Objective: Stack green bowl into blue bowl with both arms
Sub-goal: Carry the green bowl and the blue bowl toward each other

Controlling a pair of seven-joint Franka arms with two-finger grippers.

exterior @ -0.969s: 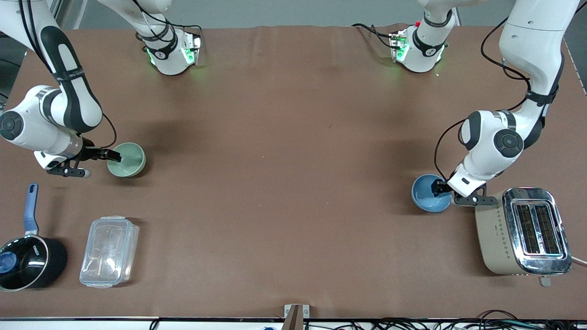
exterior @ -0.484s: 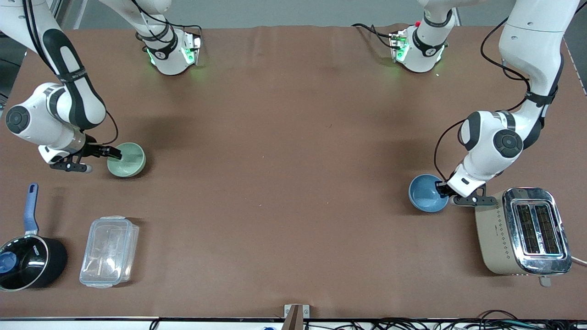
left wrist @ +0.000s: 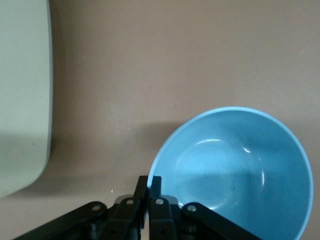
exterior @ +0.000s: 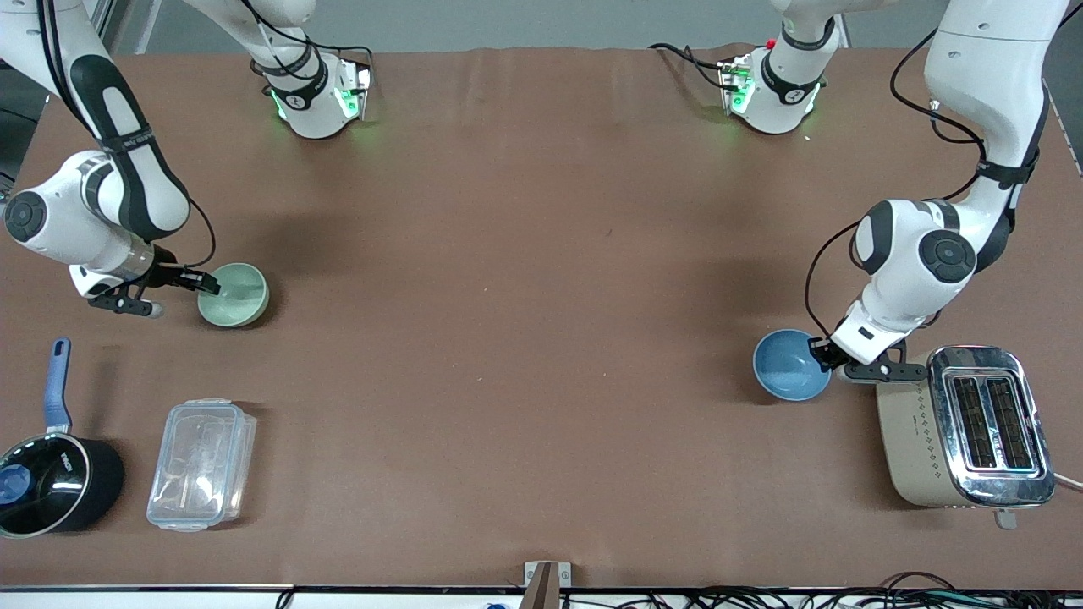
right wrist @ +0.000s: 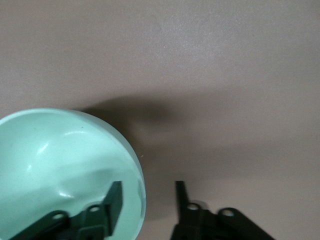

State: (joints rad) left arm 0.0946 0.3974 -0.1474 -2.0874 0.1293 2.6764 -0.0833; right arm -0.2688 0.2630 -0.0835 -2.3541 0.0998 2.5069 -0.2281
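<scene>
The pale green bowl sits on the table toward the right arm's end. My right gripper is open at its rim. In the right wrist view one finger is inside the green bowl and the other is outside, so the gripper straddles the rim. The blue bowl is toward the left arm's end, beside the toaster. My left gripper is shut on its rim. The left wrist view shows the gripper pinching the blue bowl's edge. I cannot tell whether the bowl is off the table.
A beige and chrome toaster stands right beside the blue bowl, nearer the front camera; its side shows in the left wrist view. A black pot with a blue handle and a clear plastic container lie nearer the camera than the green bowl.
The left gripper and the blue bowl shifted slightly, and the bowl now looks more level. The right arm's wrist shifted a little at the green bowl's rim; the green bowl stayed put.
</scene>
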